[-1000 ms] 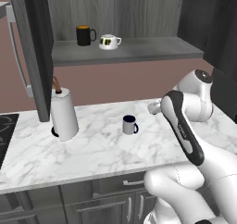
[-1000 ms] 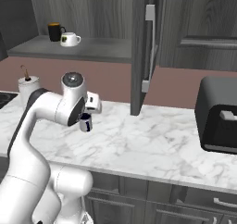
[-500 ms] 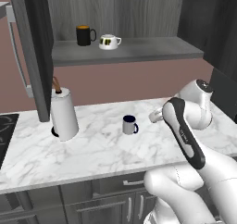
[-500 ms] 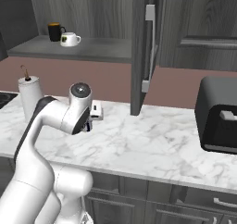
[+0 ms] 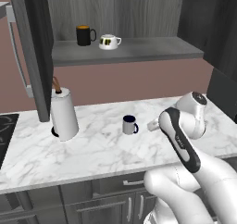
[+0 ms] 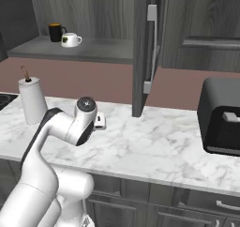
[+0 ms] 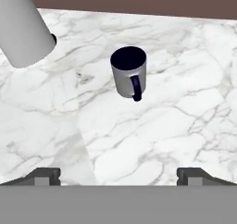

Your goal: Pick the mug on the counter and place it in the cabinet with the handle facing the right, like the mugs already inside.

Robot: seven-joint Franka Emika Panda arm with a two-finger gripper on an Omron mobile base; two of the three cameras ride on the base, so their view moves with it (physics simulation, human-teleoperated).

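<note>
jaws wide apart, mug (image 7: 128, 73) ahead, untouched

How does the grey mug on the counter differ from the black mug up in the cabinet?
The grey mug is light grey with a dark navy handle; the black mug is black with an orange rim. The grey mug stands alone on the marble counter; the black mug sits on the cabinet shelf beside a white cup. Both stand upright with their handles to the right in the left base view.
</note>
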